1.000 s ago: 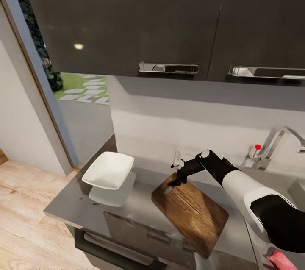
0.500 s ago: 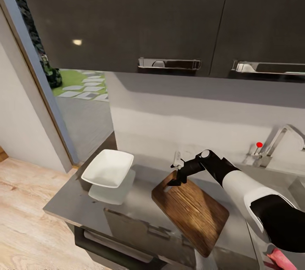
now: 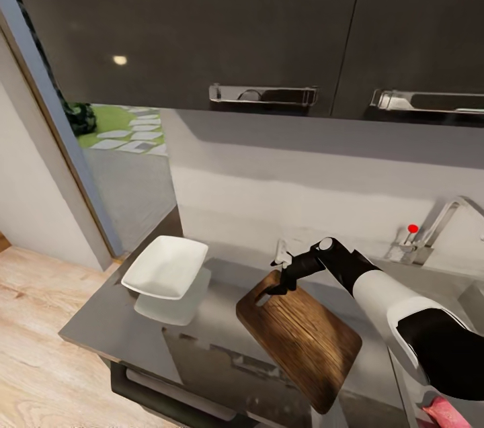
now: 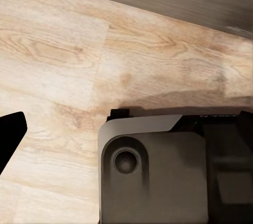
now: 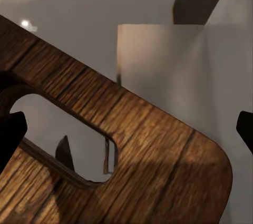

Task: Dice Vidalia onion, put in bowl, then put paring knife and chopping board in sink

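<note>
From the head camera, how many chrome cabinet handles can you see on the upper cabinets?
2. One handle is on the door above the chopping board; the other handle is on the door above the tap and runs off the frame's edge. More may be beyond it.

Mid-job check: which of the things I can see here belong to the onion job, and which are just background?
Job: brown wood-grain chopping board; white square bowl; glossy grey countertop; right tool at the board's slotted end; chrome tap with red knob, marking the sink.

Background: dark upper cabinets; wooden floor; garden doorway.
</note>
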### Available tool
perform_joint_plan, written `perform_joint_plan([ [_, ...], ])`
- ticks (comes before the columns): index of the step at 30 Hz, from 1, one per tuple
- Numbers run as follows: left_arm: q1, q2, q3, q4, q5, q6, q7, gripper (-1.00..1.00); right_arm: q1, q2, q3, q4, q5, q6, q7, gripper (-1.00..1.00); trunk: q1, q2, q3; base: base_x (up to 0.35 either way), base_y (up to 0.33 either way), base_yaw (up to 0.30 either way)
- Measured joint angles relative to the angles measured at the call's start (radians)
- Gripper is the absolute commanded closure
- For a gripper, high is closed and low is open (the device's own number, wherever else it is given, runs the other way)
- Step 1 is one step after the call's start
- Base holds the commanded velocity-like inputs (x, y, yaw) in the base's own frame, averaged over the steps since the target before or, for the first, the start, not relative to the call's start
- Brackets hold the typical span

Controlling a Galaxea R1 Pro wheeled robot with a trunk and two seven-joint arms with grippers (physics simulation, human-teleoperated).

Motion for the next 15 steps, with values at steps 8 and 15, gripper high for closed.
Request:
perform_joint_plan([
  [8,0.000,0.000,0.000,0.005,0.000,0.000,0.000,-1.00,0.000,0.001,0.000,0.001,0.000,0.000,0.000,-1.00,0.000,0.000,-0.013,0.002,-0.001,0.000],
  [15,0.000,0.000,0.000,0.006,0.000,0.000,0.000,-1.00,0.000,0.001,0.001,0.001,0.000,0.001,0.000,-1.00,0.000,0.000,-0.024,0.105,0.000,0.000],
])
